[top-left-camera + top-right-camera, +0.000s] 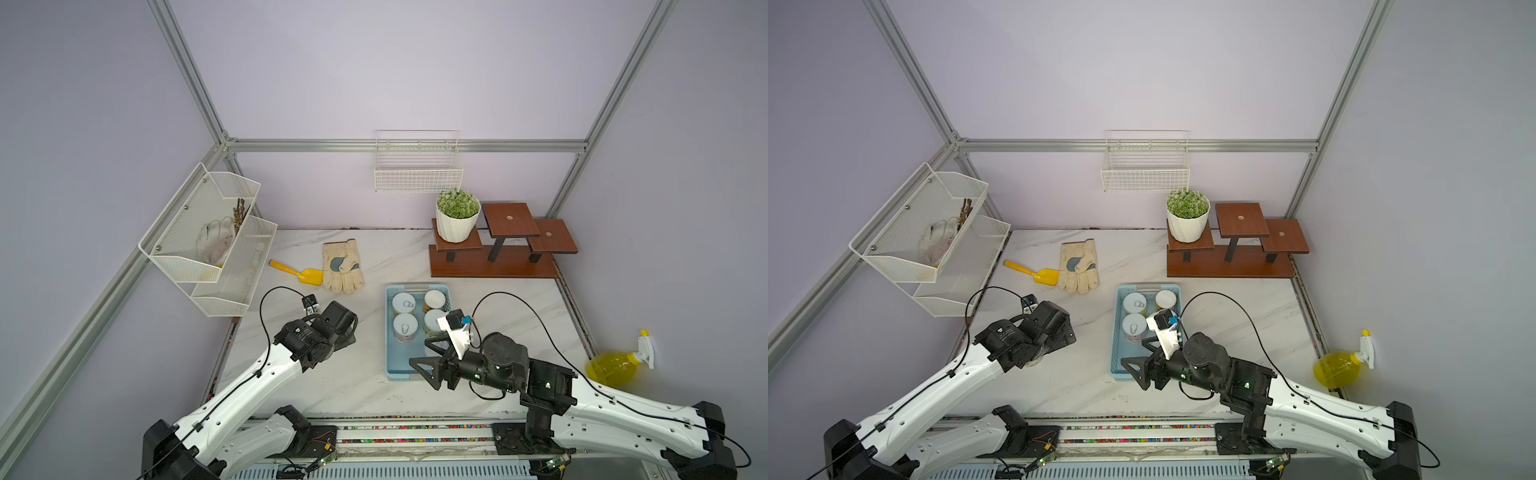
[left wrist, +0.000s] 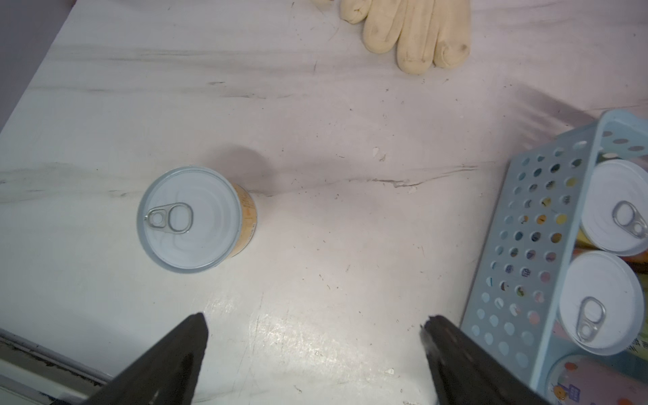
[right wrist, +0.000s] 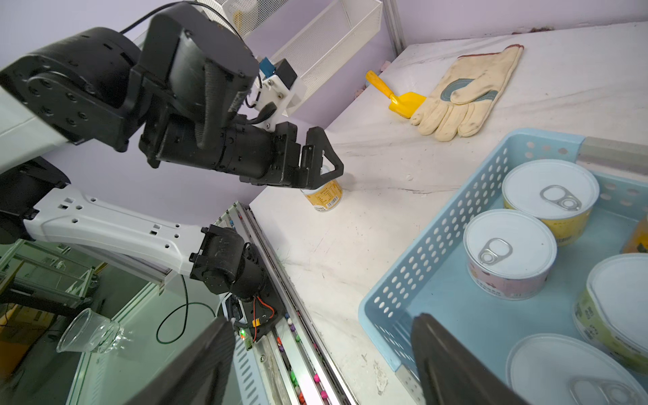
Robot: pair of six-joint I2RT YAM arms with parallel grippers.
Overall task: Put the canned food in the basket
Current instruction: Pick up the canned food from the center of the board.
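L gripper (image 2: pixel 315 319) spread wide, nothing betw its jaws, over the white marble-look surface (image 2: pixel 350 140); just ahead of it one short yellow-labelled tin w/ silvery pull-ring top (image 2: pixel 191 219) stands upright on the surface, outside the shallow light-blue perforated plastic basket (image 2: pixel 533 228); R gripper (image 3: pixel 322 322) likewise spread & empty, above basket's near end; other tins (image 3: pixel 510 245) stand upright inside; cream work glove (image 2: pixel 413 31) lies beyond
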